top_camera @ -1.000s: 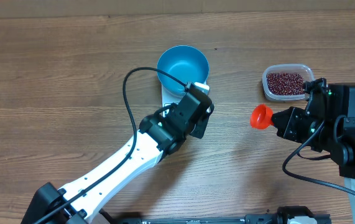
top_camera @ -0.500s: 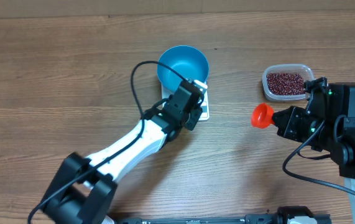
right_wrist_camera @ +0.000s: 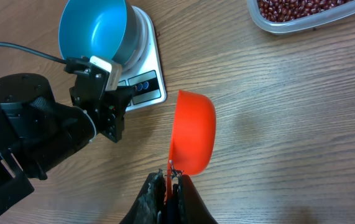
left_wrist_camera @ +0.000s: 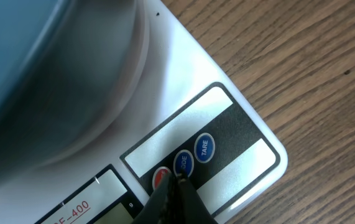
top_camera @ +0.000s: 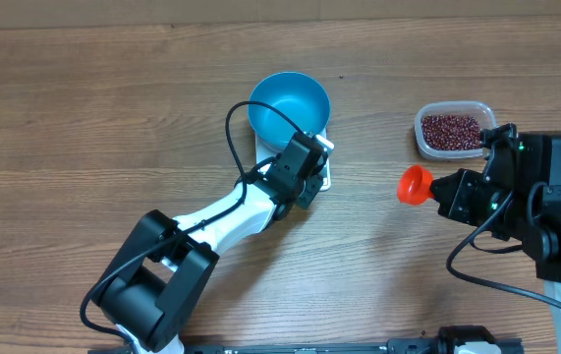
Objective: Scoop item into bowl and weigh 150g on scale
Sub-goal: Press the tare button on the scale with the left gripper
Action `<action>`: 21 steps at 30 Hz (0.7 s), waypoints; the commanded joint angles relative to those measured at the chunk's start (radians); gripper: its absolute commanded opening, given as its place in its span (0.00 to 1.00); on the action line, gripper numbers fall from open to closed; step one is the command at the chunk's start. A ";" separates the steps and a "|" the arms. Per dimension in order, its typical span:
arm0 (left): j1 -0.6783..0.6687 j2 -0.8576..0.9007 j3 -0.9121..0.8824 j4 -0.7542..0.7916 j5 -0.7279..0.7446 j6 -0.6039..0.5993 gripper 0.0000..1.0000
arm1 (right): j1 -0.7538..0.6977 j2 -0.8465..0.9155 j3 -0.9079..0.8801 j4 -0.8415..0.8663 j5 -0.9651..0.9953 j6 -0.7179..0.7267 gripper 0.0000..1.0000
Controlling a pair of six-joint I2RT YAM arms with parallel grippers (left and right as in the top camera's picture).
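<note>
Beans (top_camera: pixel 451 131) all lie in the clear tub (top_camera: pixel 420 128) at the far right of the table. None show in the blue bowl (top_camera: pixel 288 106), which stands empty on the white scale (left_wrist_camera: pixel 183 81). The orange scoop (right_wrist_camera: pixel 193 134) is empty too. The right gripper (right_wrist_camera: pixel 168 182) is clamped on its handle and holds it over bare wood between tub and scale, just where it was a second ago.

What has changed is the left arm. Over the last second it has come down to the near edge of the scale. The left gripper (left_wrist_camera: pixel 176 186), fingers pinched together with nothing between them, now has its tip on the button row, at the MODE button (left_wrist_camera: pixel 183 163) just beside TARE (left_wrist_camera: pixel 204 147). Whether it is actually pressing is hard to tell. Most likely the scale is being switched on or zeroed with the bowl aboard, so scooping has not yet begun.
</note>
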 commanded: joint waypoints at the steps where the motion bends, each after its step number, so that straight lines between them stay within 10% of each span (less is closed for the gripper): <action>1: -0.002 0.008 -0.003 0.003 -0.006 0.024 0.04 | -0.004 -0.005 0.021 0.002 0.006 -0.004 0.04; 21: -0.001 0.042 -0.003 -0.008 -0.058 0.037 0.04 | -0.004 -0.005 0.021 0.002 0.007 -0.004 0.04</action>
